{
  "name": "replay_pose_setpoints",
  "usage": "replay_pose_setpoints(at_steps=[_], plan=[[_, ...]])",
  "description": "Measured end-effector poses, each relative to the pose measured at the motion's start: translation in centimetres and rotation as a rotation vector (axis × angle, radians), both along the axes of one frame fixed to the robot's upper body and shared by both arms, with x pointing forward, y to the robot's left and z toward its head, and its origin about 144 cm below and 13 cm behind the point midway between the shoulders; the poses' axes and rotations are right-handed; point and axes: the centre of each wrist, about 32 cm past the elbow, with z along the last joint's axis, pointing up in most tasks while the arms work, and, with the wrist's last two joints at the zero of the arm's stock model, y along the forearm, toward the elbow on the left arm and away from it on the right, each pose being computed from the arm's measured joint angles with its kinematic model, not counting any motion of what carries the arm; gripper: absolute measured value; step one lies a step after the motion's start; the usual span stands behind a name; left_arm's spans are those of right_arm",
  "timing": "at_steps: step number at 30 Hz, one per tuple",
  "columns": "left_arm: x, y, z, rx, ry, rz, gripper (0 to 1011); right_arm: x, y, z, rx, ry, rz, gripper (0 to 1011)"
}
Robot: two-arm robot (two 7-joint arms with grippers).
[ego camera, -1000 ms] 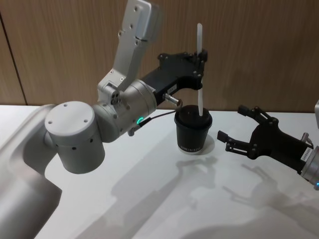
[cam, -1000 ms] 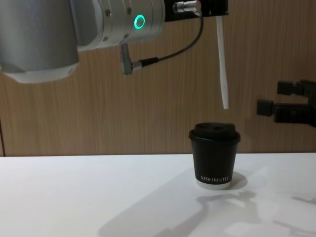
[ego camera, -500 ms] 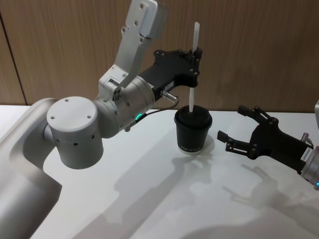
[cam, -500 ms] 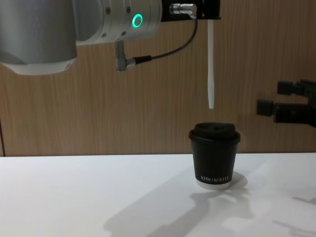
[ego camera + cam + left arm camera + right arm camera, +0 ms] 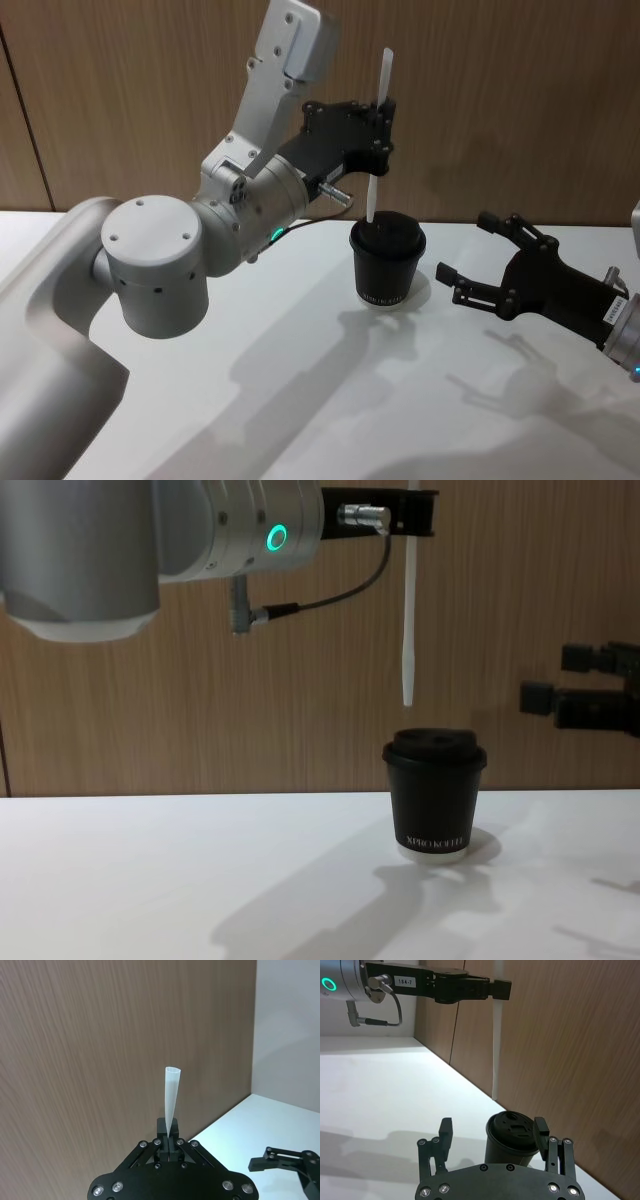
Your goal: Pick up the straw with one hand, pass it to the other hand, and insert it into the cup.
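A: While the left gripper (image 5: 380, 112) hangs high above the bench (image 5: 300, 400), what do its jaws hold?

B: They are clamped on the straw (image 5: 376, 135), which stands nearly upright. In the left wrist view the straw (image 5: 170, 1100) rises out from between the closed jaws, its open end uppermost. Most of its length hangs below the jaws, with a shorter piece above them.

A: And where is the straw's lower tip?

B: In the chest view the straw (image 5: 408, 620) ends in the air above the cup (image 5: 434, 795), a clear gap between tip and lid. The tip sits over the left part of the lid, not its middle. The right wrist view shows the same: the straw (image 5: 495, 1050) stops short of the cup (image 5: 512, 1140), apart from it.

A: Where does the cup stand?

B: Upright on the white bench, towards its far edge by the wooden wall (image 5: 500, 90), and right of the middle in the head view. It is a black cup (image 5: 387, 260) with a domed black lid, white lettering and a white bottom rim.

A: The other arm?

B: The right gripper (image 5: 462, 258) hovers above the bench to the right of the cup, near it but not touching. Its jaws are spread wide with nothing between them, pointing towards the cup. In the right wrist view the two fingers (image 5: 445, 1132) frame the cup from farther back.

A: Anything else on the left arm?

B: A green ring (image 5: 276, 537) glows on its silver wrist, and a black cable (image 5: 330, 595) loops beneath it.
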Motion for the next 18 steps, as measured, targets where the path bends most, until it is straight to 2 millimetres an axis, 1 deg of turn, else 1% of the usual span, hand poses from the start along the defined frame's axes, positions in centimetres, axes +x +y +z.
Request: replay_pose_setpoints(at_steps=[18], plan=[[0.92,0.04,-0.84,0.000,-0.018,0.025,3,0.00,0.00,0.00,0.000,0.000,0.000,1001]])
